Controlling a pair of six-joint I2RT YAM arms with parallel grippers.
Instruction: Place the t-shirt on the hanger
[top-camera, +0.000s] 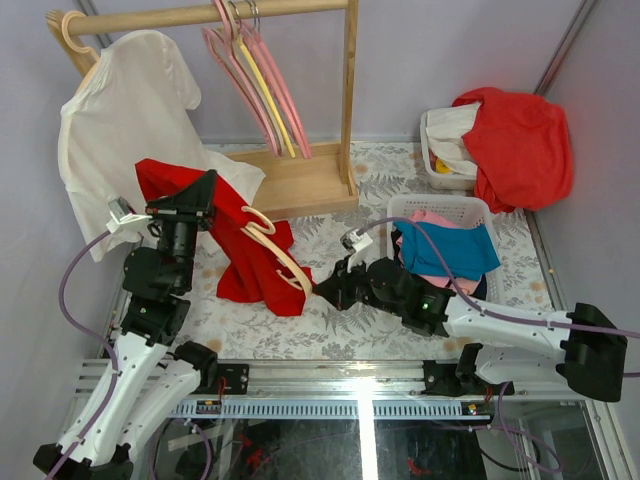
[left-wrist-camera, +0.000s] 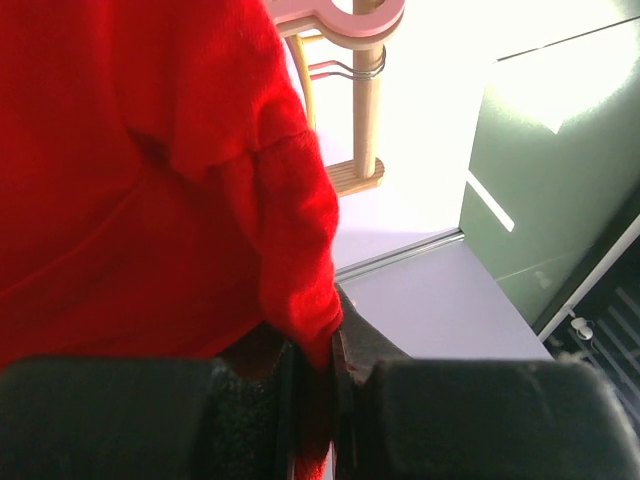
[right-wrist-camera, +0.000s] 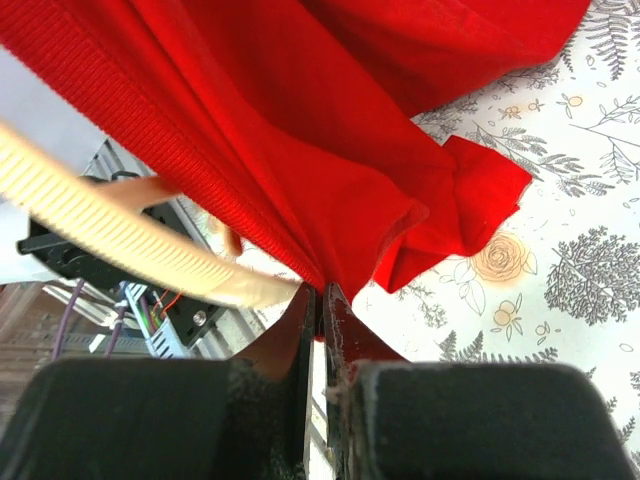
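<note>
Well, my left pincer (left-wrist-camera: 318, 350) is clamped on a fold of the red t-shirt (top-camera: 250, 268), holding it raised above the counter (top-camera: 350, 325). My right pincer (right-wrist-camera: 320, 300) is pinched together on a lower edge of the same cloth, just beside one end of the hanger (top-camera: 283, 260). The t-shirt hangs between the two in front of the wooden rack (top-camera: 300, 180), and the pale hanger lies slanted across its front, hook uppermost.

Robotics lab: staged clothes rack (top-camera: 350, 100) and baskets (top-camera: 408, 204).
</note>
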